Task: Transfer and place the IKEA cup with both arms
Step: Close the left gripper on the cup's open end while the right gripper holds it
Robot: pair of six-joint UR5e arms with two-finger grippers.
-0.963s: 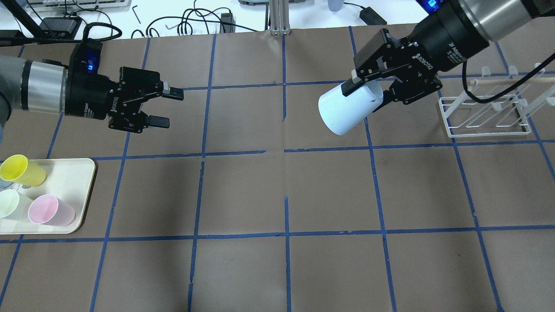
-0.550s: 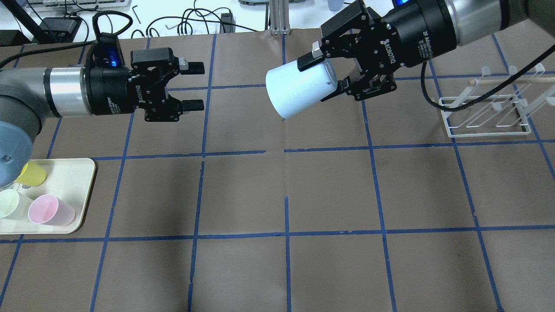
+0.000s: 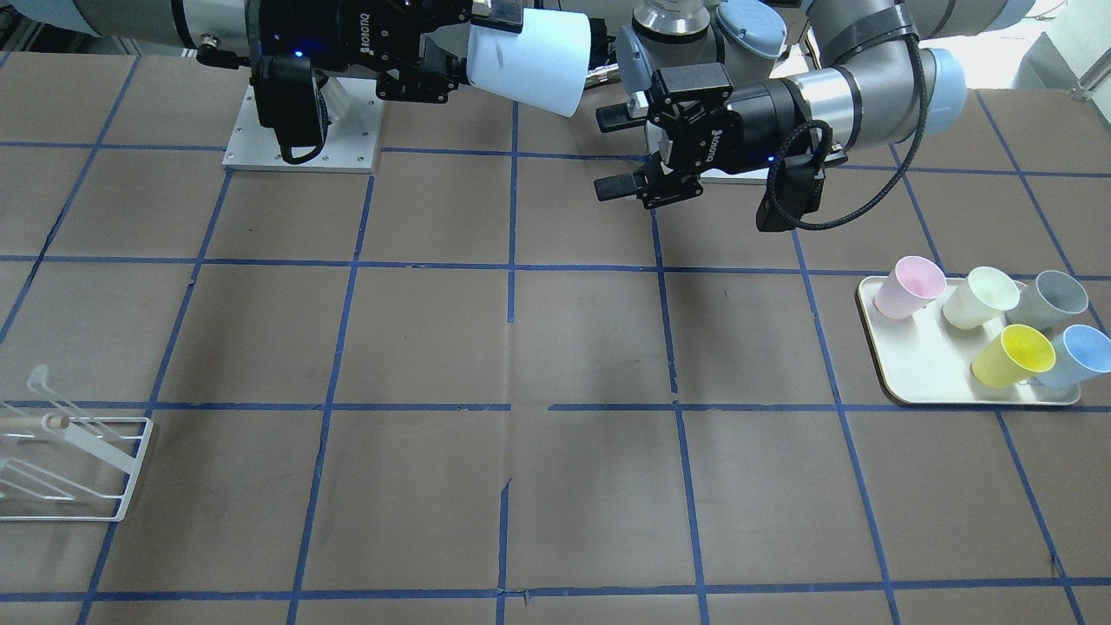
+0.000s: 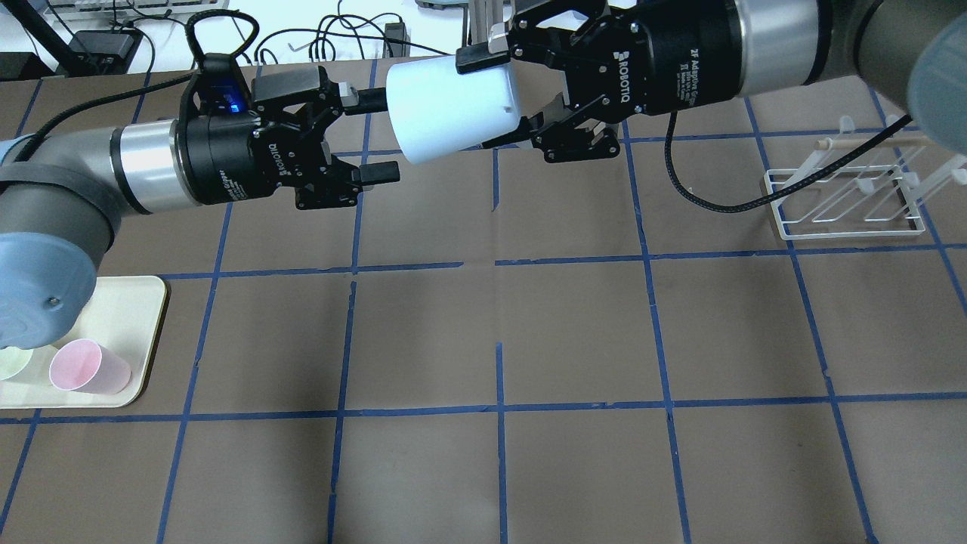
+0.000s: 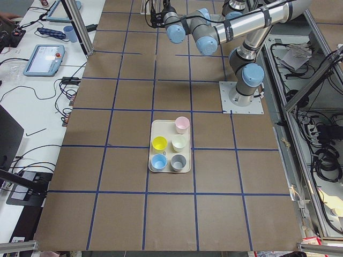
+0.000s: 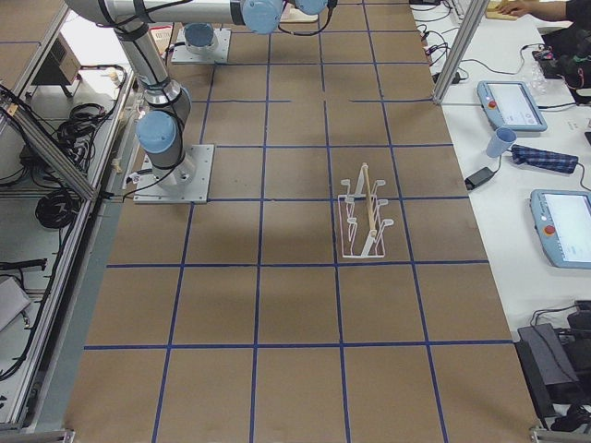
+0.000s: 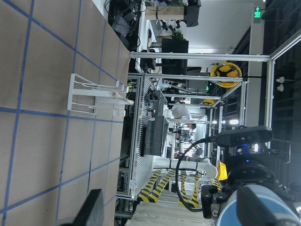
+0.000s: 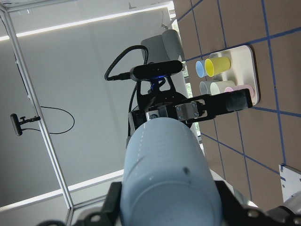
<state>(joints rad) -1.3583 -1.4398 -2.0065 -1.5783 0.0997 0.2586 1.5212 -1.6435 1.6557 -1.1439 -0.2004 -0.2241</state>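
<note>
A brown paper-covered desk (image 4: 574,340), ruled into squares by blue tape, fills the scene, with cables lying beyond its far edge. The IKEA cup (image 4: 453,109) is in the air above the far middle of the desk, lying roughly sideways. The right hand (image 4: 487,102) pinches it across its wall. The left hand (image 4: 375,136) faces it with its 2 fingers spread and nothing between them. The cup's free end is close to the upper finger and, seen from the front, looks apart from it.

By its look the cup is light, stiff, thin plastic. It is smooth and tapered, so a pinch could creep toward the narrow end. The left hand would best straddle the free end's wall and squeeze moderately. 5 other cups sit on the tray (image 3: 924,369), close together.
</note>
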